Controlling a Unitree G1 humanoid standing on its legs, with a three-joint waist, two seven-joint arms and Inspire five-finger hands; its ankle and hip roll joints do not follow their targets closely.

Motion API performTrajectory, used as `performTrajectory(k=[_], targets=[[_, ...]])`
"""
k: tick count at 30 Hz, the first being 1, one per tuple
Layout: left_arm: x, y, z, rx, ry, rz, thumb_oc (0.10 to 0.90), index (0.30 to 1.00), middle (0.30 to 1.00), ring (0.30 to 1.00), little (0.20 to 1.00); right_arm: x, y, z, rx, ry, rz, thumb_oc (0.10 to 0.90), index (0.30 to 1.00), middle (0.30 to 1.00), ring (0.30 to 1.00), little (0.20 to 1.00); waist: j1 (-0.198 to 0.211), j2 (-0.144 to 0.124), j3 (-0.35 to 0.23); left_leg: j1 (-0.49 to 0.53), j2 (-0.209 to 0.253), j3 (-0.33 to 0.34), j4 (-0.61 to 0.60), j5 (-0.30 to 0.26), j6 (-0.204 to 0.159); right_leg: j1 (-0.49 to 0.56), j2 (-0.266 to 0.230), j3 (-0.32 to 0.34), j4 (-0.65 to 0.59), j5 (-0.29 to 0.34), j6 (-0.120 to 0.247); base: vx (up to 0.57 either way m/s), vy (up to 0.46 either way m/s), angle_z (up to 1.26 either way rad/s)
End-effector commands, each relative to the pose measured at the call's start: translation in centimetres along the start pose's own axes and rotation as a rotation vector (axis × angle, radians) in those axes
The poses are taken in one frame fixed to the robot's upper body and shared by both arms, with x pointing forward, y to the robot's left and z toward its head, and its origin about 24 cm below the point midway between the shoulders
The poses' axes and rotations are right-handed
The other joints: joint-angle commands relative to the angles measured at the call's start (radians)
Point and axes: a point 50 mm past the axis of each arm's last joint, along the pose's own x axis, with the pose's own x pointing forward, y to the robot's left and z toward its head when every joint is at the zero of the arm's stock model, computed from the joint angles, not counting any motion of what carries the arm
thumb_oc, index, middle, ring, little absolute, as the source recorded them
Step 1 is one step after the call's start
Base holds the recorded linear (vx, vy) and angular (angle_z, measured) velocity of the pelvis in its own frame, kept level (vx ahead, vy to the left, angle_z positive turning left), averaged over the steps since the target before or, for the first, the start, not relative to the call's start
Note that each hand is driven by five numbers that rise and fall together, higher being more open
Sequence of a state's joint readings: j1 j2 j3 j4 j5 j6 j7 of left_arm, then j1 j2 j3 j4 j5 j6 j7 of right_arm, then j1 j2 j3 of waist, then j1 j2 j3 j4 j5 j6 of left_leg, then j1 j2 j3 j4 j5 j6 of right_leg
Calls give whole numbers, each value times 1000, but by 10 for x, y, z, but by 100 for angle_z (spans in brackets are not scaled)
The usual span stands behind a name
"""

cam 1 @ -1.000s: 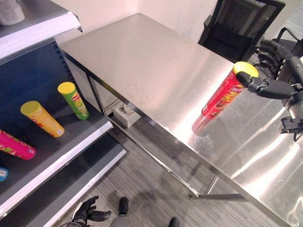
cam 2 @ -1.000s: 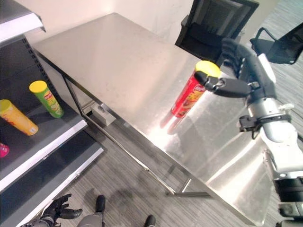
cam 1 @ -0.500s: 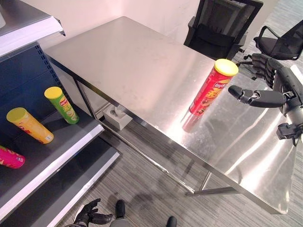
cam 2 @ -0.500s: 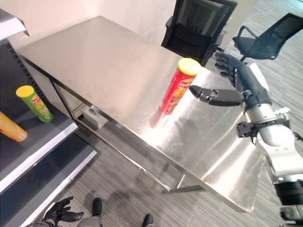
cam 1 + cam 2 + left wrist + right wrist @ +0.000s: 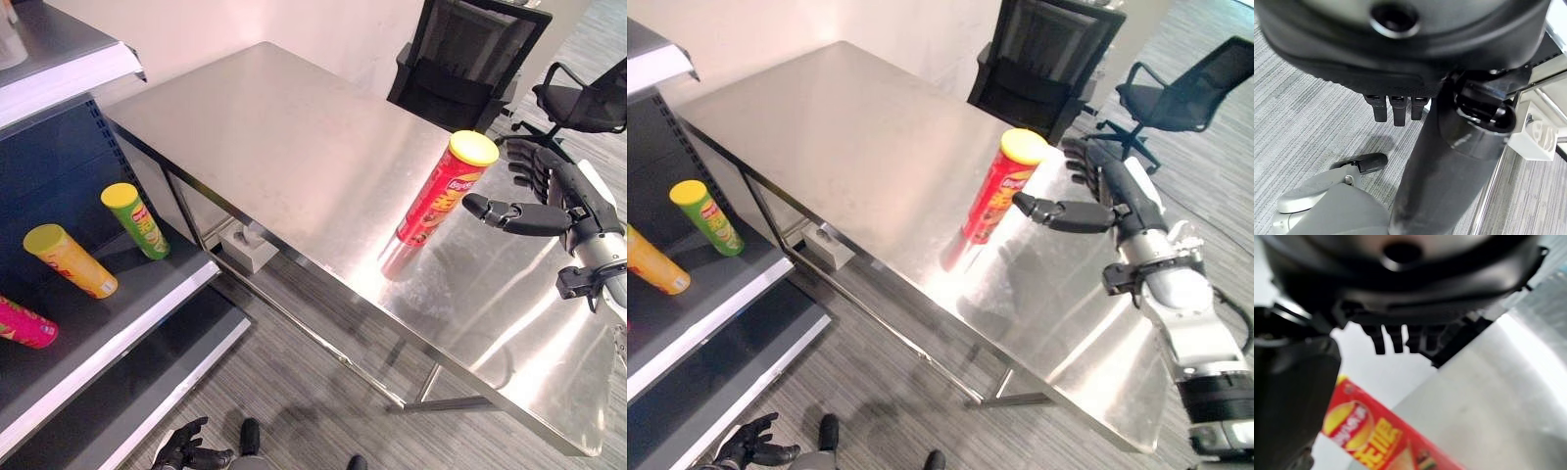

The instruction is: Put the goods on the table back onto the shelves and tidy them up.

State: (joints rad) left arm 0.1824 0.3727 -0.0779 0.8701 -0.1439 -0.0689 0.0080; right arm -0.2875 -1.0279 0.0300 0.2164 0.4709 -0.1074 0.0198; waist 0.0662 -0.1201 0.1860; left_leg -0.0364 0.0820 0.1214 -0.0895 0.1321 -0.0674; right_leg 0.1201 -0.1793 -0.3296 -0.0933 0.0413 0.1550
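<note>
A red can with a yellow lid [image 5: 437, 192] stands on the steel table [image 5: 294, 137], near its right side. My right hand [image 5: 551, 196] hovers just right of the can, open, with its thumb stretched towards the can's upper part and its fingers spread behind. The thumb tip is close beside the can; I cannot tell whether it touches. The right wrist view has the red can [image 5: 1378, 438] just past the straight fingers [image 5: 1396, 340]. My left hand [image 5: 186, 452] hangs low over the floor, open and holding nothing.
On the left, a shelf [image 5: 127, 313] holds a green can [image 5: 135, 220], a yellow can [image 5: 69, 259] and a pink can [image 5: 24, 323], all standing upright. Two black office chairs [image 5: 460, 59] stand behind the table. A white box [image 5: 245, 245] sits on the floor beneath it.
The camera has shifted. A second ago my right thumb lay at the can's lid; the hand has since come off it and now sits lower, beside the can.
</note>
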Motion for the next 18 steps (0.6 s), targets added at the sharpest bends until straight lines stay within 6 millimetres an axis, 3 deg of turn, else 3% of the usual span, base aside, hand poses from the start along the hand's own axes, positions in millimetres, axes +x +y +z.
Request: performTrajectory(k=[1, 18], targets=[[2, 5, 11, 61, -50, 2, 800, 900, 900, 900, 900, 22, -21, 52, -15, -215, -125, 800, 900, 900, 900, 900, 34, -7, -47, 46, 33, 14, 2, -98, -29, -22, 1, -34, 6, -3, 36, 12, -6, 7], [1, 3, 7, 37, -40, 11, 800, 900, 900, 900, 900, 36, -13, 51, -1, -204, -162, 800, 900, 900, 900, 900, 76, -13, -44, 42, 27, -14, 2, -99, -29, -4, -1, -63, 6, -11, 35, 13, -3, 4]])
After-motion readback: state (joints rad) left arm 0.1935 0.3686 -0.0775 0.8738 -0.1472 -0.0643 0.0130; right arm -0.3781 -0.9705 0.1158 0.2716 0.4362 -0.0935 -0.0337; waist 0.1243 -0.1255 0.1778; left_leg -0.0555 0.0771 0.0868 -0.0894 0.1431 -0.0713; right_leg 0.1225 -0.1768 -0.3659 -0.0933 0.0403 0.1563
